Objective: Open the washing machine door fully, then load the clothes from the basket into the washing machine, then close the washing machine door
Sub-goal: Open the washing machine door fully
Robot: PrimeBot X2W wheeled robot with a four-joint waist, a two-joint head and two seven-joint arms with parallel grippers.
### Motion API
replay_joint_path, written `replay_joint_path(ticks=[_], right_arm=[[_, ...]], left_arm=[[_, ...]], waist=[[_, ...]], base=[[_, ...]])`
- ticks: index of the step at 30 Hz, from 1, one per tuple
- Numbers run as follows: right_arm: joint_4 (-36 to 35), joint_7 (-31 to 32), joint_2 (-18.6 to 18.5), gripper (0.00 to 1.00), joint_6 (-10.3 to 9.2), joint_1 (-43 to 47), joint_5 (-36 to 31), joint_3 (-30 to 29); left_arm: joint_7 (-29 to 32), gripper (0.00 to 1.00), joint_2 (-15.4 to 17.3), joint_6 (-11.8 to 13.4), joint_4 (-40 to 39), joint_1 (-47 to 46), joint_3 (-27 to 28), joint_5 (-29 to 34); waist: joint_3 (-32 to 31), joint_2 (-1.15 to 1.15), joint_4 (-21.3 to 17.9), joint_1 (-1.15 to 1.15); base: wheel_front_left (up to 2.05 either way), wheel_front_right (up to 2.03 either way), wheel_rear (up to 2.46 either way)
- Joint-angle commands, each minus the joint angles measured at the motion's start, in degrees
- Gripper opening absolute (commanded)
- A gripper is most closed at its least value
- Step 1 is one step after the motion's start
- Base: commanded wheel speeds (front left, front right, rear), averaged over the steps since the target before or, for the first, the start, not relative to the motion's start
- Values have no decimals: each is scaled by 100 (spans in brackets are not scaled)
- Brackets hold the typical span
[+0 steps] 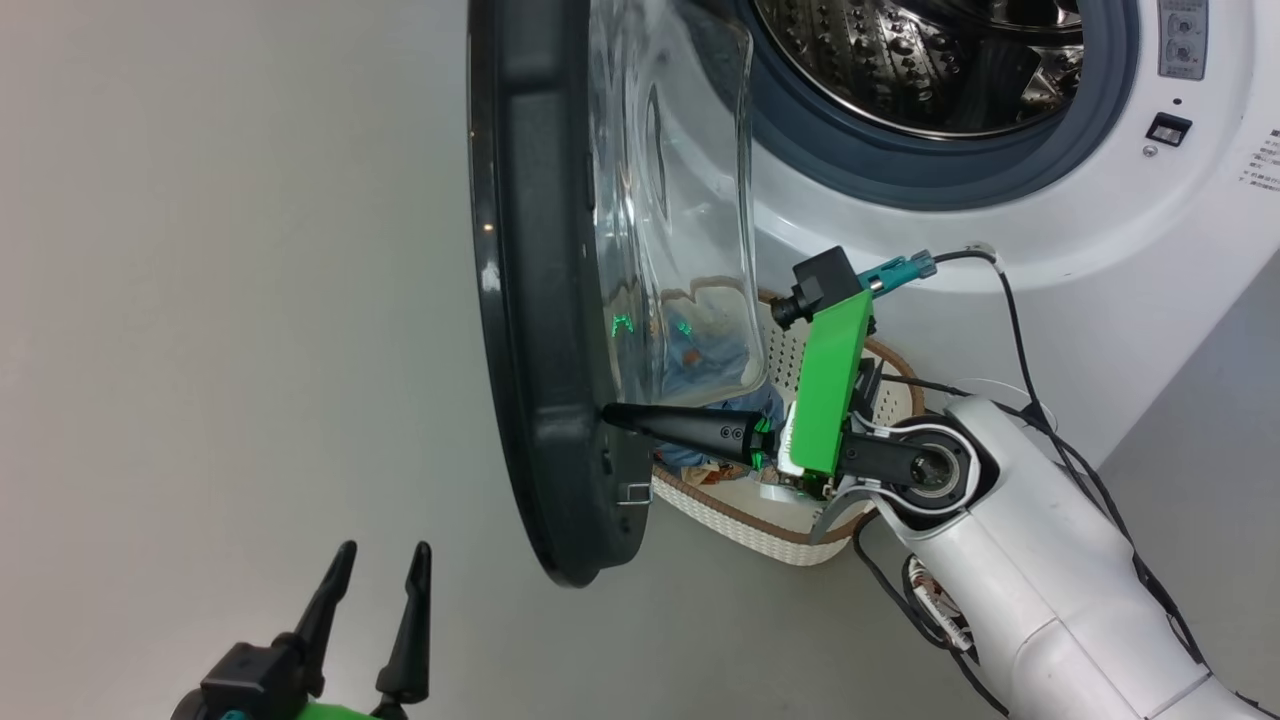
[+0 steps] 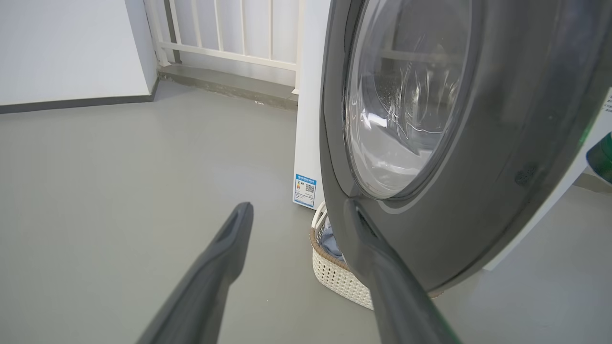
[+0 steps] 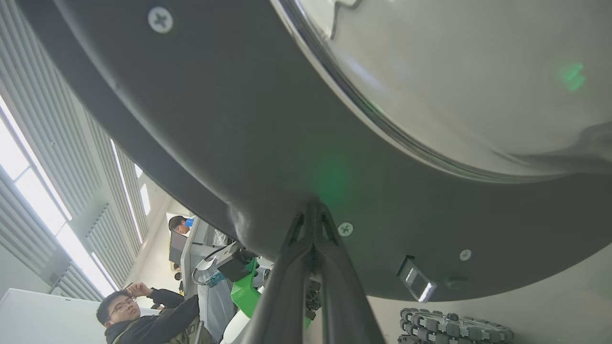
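On the floor [image 1: 200,300] left of the washing machine door [image 1: 540,300] lies broad bare grey room, while to its right the space is tight: the basket [image 1: 760,525] sits wedged between the door and the white front of the washing machine [image 1: 1000,230], with the right forearm above it. The door stands swung out, seen edge-on from the head, its long axis running from far to near and its glass bowl [image 1: 680,200] bulging right, toward the open steel drum [image 1: 900,60]. The clothes [image 1: 685,457] lie in the basket, partly seen through that glass. The right pincer [image 1: 612,415] is closed tight, holding nothing, its joined tips pressed against the door's inner rim just below the bowl. The left pincer [image 1: 385,550] is spread wide and empty, hovering over the floor near and left of the door's lower edge, apart from it.
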Motion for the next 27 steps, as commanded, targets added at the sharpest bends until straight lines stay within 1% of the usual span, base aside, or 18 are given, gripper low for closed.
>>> replay_joint_path(ticks=[1, 21, 26, 27], right_arm=[[-131, -1, 249, 0, 9, -85, -85, 96], [-66, -75, 336, 0, 9, -193, -56, 156], [-107, -193, 214, 0, 9, -38, -158, 130], [-130, -226, 174, 3, 9, 7, -176, 122]], left_arm=[[-52, 100, 86, -18, -152, -32, 212, 2], [-52, 100, 84, -18, -178, -55, 206, -54], [-52, 100, 84, -18, -99, -101, 91, -38], [-52, 100, 84, -18, -85, -117, 63, -33]], waist=[[15, 0, 7, 0], [47, 0, 9, 0], [-34, 0, -25, 0], [-51, 0, -34, 0]], base=[[0, 0, 0], [0, 0, 0], [0, 0, 0], [0, 0, 0]])
